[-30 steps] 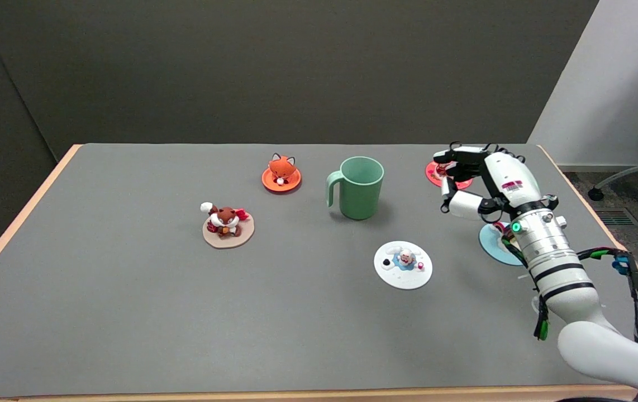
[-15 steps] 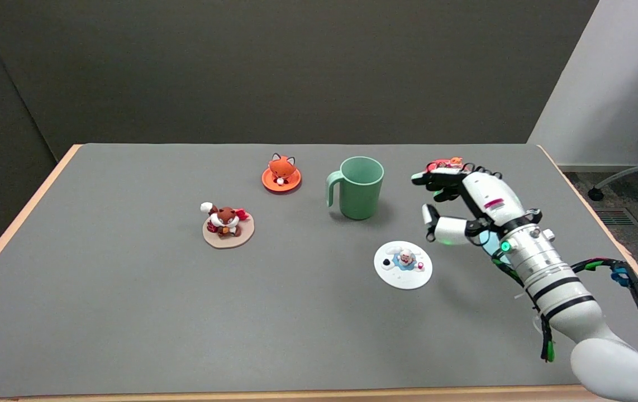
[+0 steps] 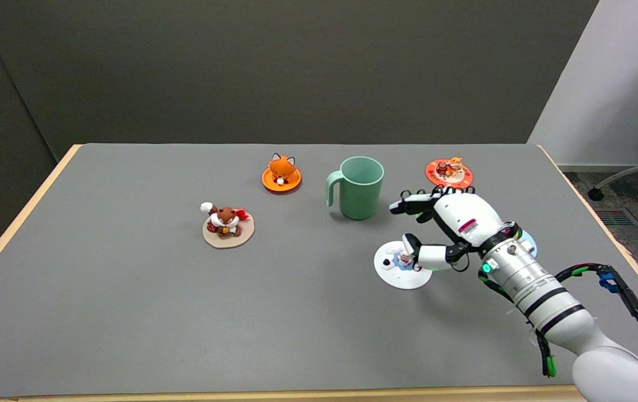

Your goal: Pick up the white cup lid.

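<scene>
The white cup lid (image 3: pixel 394 272) lies flat on the grey table, right of centre, with a small figure on a blue patch on top. My right hand (image 3: pixel 441 226) hovers over the lid's right side, fingers spread and holding nothing. Its thumb reaches down beside the figure and covers the lid's right edge. The other fingers point left, toward the green mug, above the lid's far side. I cannot tell whether the thumb touches the lid.
A green mug (image 3: pixel 358 188) stands just beyond the lid. Other lids lie around: orange fox lid (image 3: pixel 281 172), beige lid with a brown fox (image 3: pixel 227 224), red-orange lid (image 3: pixel 448 171) at the far right, and a light-blue lid (image 3: pixel 527 242) mostly hidden behind my wrist.
My right hand has moved left and toward the near side, from over the red-orange lid down to the white lid. The red-orange lid is uncovered now; the light-blue one is mostly hidden.
</scene>
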You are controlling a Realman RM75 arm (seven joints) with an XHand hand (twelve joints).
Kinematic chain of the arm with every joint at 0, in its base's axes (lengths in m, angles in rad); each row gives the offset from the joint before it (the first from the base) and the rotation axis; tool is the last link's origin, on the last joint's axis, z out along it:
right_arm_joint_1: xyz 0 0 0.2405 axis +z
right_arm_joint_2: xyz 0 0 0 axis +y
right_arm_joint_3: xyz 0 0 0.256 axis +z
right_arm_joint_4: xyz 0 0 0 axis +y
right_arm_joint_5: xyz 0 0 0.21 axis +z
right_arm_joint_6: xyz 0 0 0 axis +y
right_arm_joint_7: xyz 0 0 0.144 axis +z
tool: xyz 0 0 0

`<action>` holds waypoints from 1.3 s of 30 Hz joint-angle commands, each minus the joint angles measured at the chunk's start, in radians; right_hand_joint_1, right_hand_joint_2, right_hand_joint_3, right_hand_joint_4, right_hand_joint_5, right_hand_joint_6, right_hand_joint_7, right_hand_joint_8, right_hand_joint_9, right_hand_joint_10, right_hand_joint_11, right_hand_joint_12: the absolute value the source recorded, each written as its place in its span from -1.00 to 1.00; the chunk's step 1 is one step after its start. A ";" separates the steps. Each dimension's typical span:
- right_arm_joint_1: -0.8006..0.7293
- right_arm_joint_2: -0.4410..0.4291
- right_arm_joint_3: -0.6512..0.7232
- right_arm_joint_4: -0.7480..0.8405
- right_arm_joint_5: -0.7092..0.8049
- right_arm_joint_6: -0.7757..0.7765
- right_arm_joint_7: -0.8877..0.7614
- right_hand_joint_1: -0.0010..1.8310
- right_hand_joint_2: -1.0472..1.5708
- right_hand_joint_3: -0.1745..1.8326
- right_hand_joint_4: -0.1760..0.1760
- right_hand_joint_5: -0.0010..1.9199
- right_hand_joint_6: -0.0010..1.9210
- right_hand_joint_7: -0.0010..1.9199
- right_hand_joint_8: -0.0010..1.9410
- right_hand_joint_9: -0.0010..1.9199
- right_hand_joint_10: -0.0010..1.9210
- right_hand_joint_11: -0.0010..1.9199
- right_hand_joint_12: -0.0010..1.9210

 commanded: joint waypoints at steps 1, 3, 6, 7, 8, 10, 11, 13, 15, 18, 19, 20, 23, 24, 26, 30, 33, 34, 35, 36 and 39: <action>0.013 0.011 -0.030 0.030 -0.041 -0.072 -0.086 -0.06 0.37 0.13 0.73 -0.24 -0.79 -0.14 -0.82 -0.04 -0.74 -0.53 0.15; 0.011 0.011 -0.030 0.034 -0.039 -0.073 -0.086 -0.06 0.37 0.14 0.73 -0.23 -0.80 -0.12 -0.82 -0.04 -0.73 -0.53 0.14; 0.005 0.009 -0.028 0.040 -0.036 -0.075 -0.086 -0.04 0.42 0.02 0.71 -0.23 -0.79 -0.13 -0.78 -0.03 -0.74 -0.58 0.22; 0.005 0.009 -0.029 0.041 -0.036 -0.075 -0.086 -0.04 0.42 0.02 0.72 -0.23 -0.79 -0.12 -0.78 -0.03 -0.74 -0.57 0.23; 0.004 0.008 -0.030 0.043 -0.036 -0.075 -0.086 -0.05 0.39 0.09 0.72 -0.22 -0.79 -0.11 -0.81 -0.03 -0.73 -0.55 0.18; 0.001 0.007 -0.031 0.045 -0.036 -0.075 -0.086 -0.05 0.38 0.13 0.73 -0.21 -0.80 -0.09 -0.82 -0.03 -0.73 -0.53 0.17; 0.000 0.007 -0.031 0.047 -0.036 -0.075 -0.086 -0.05 0.38 0.13 0.73 -0.21 -0.80 -0.09 -0.82 -0.03 -0.73 -0.53 0.17; -0.001 0.006 -0.032 0.049 -0.036 -0.075 -0.086 -0.05 0.38 0.13 0.73 -0.21 -0.80 -0.09 -0.82 -0.03 -0.72 -0.54 0.18; -0.001 0.006 -0.035 0.054 -0.036 -0.074 -0.086 -0.04 0.43 0.01 0.73 -0.21 -0.78 -0.11 -0.78 -0.03 -0.73 -0.58 0.25; 0.001 0.001 -0.038 0.064 -0.036 -0.074 -0.086 -0.04 0.43 0.01 0.70 -0.21 -0.78 -0.11 -0.78 -0.03 -0.73 -0.59 0.26; 0.004 -0.002 -0.040 0.067 -0.036 -0.074 -0.086 -0.04 0.43 0.01 0.70 -0.21 -0.78 -0.11 -0.78 -0.03 -0.73 -0.59 0.27; 0.008 -0.003 -0.045 0.072 -0.036 -0.075 -0.086 -0.04 0.43 0.01 0.71 -0.21 -0.78 -0.11 -0.78 -0.03 -0.73 -0.59 0.27; 0.018 -0.004 -0.056 0.089 -0.036 -0.075 -0.087 -0.04 0.43 0.00 0.70 -0.21 -0.78 -0.10 -0.77 -0.04 -0.71 -0.61 0.27; 0.020 -0.004 -0.060 0.096 -0.035 -0.075 -0.090 -0.03 0.43 -0.01 0.70 -0.21 -0.78 -0.10 -0.77 -0.04 -0.71 -0.61 0.27; 0.025 -0.004 -0.065 0.101 -0.035 -0.076 -0.095 -0.03 0.43 -0.01 0.69 -0.20 -0.78 -0.10 -0.77 -0.04 -0.70 -0.62 0.26; 0.041 -0.004 -0.085 0.116 -0.035 -0.076 -0.095 -0.01 0.43 -0.01 0.69 -0.20 -0.78 -0.10 -0.77 -0.05 -0.70 -0.62 0.26; 0.063 -0.005 -0.107 0.127 -0.035 -0.083 -0.096 0.01 0.43 -0.01 0.66 -0.21 -0.79 -0.10 -0.78 -0.06 -0.69 -0.63 0.25; 0.066 -0.006 -0.112 0.130 -0.035 -0.084 -0.103 0.02 0.44 -0.01 0.66 -0.21 -0.79 -0.10 -0.78 -0.07 -0.69 -0.64 0.24; 0.070 -0.007 -0.117 0.132 -0.035 -0.085 -0.110 0.02 0.44 -0.01 0.67 -0.21 -0.79 -0.10 -0.78 -0.07 -0.69 -0.64 0.24; 0.072 -0.007 -0.119 0.134 -0.035 -0.086 -0.114 0.03 0.44 -0.01 0.67 -0.21 -0.79 -0.10 -0.78 -0.07 -0.69 -0.63 0.24; 0.074 -0.007 -0.119 0.137 -0.035 -0.086 -0.117 0.03 0.42 0.03 0.66 -0.21 -0.79 -0.10 -0.79 -0.08 -0.69 -0.62 0.21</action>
